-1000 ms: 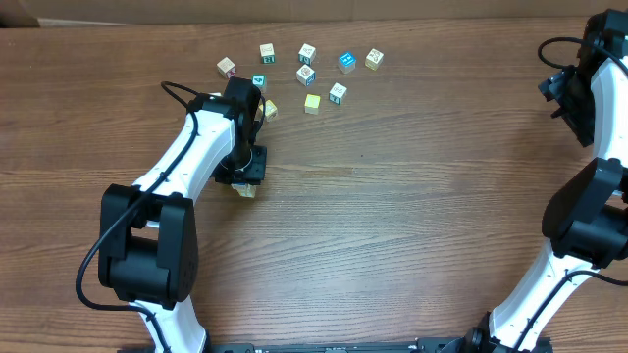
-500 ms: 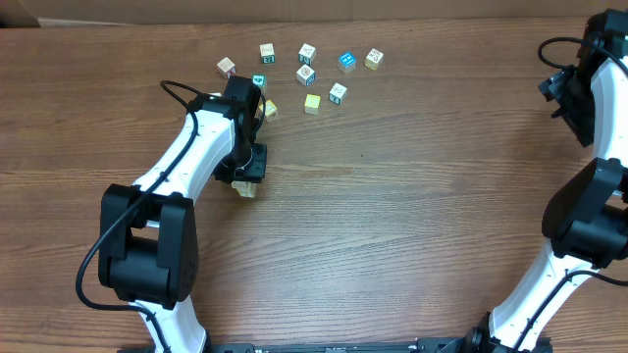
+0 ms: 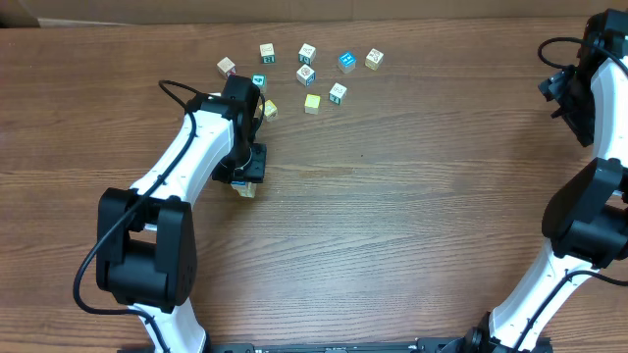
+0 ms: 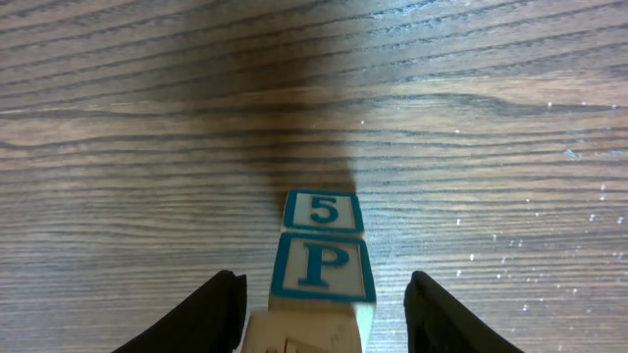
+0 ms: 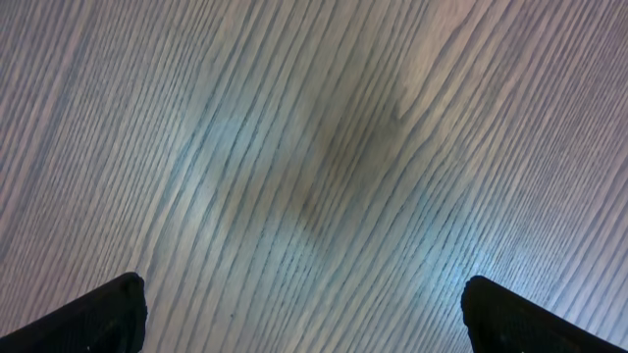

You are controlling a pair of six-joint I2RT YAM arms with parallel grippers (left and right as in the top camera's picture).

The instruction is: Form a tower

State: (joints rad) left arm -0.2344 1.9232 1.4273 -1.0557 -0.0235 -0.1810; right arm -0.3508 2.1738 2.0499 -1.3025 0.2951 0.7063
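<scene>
The tower stands on the wooden table: a cube with a teal "5" face lowest, a teal "P" cube on it, and a pale cream cube on top, nearest the camera. In the left wrist view my left gripper straddles the tower, open, with a visible gap between the right black finger and the cubes. From overhead the tower peeks out just under the left gripper. My right gripper hangs wide open over bare wood, far from the tower.
Several loose letter cubes lie behind the left arm, among them a teal one, a yellow one and a cream one. The right arm stays at the table's far right edge.
The left gripper's jaws have spread apart from the tower's top cubes, letting go. The arm itself has hardly shifted. The right arm has not moved.
</scene>
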